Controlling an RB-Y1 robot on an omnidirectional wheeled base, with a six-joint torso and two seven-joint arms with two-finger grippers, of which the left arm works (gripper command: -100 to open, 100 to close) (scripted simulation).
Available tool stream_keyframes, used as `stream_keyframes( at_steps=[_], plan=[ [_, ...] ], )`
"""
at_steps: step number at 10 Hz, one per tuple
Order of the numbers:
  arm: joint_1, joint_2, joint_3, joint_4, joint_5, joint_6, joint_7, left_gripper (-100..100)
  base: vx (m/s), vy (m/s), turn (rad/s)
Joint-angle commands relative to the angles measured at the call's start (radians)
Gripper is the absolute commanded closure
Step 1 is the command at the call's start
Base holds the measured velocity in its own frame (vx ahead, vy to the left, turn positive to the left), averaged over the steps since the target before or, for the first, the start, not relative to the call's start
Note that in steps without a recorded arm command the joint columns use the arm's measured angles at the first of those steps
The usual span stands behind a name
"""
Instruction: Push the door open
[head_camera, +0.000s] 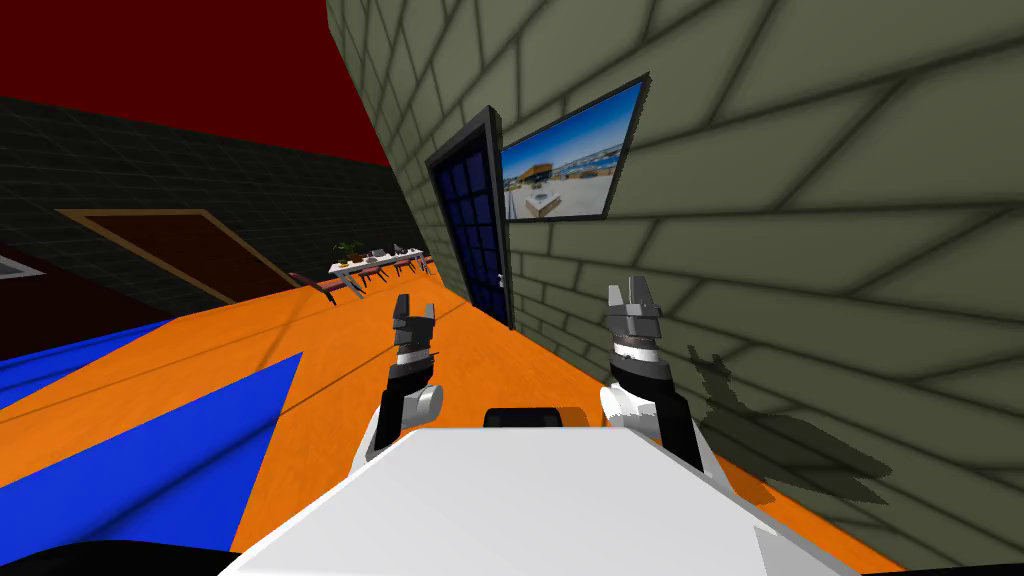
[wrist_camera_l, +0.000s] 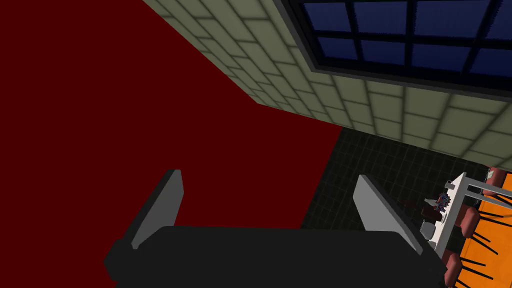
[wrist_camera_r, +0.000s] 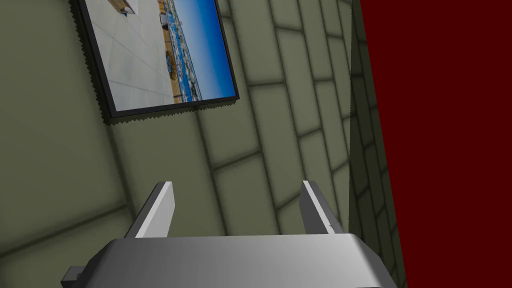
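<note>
The push has not begun, by my reading. Far down the orange floor (head_camera: 340, 320) a white counter (head_camera: 375, 262) carrying small items stands at the end of the room. To its right is the door (head_camera: 468, 225), dark blue panes in a black frame. It sits flush in the grey-green brick wall (head_camera: 800, 260), apparently shut, with a framed picture (head_camera: 565, 160) hanging just beside it. The door is well ahead of both arms and nothing touches it, so moving closer, making contact and pushing it are all left to do. As for pose, the left arm is raised in front of the chest with the left tool (head_camera: 413, 318) pointing forward and up, its two fingers wide apart and holding nothing. Its wrist camera looks toward the door's panes. The right arm is held likewise, nearer the wall, and the right tool (head_camera: 632, 292) also has its fingers apart and is empty.
</note>
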Motion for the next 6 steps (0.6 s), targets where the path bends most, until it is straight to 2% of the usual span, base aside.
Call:
stream_keyframes(
  at_steps=[1,3,6],
  plan=[
    [-0.001,0.012,-0.002,0.026,-0.017,-0.012,-0.026,-100,0.166,-0.031,0.003],
    [-0.002,0.020,-0.003,0.045,-0.029,-0.021,-0.045,-100,0.162,0.103,-0.020],
    [-0.005,0.041,-0.008,0.105,-0.068,-0.048,-0.106,-100,0.203,0.100,-0.016]
  ],
)
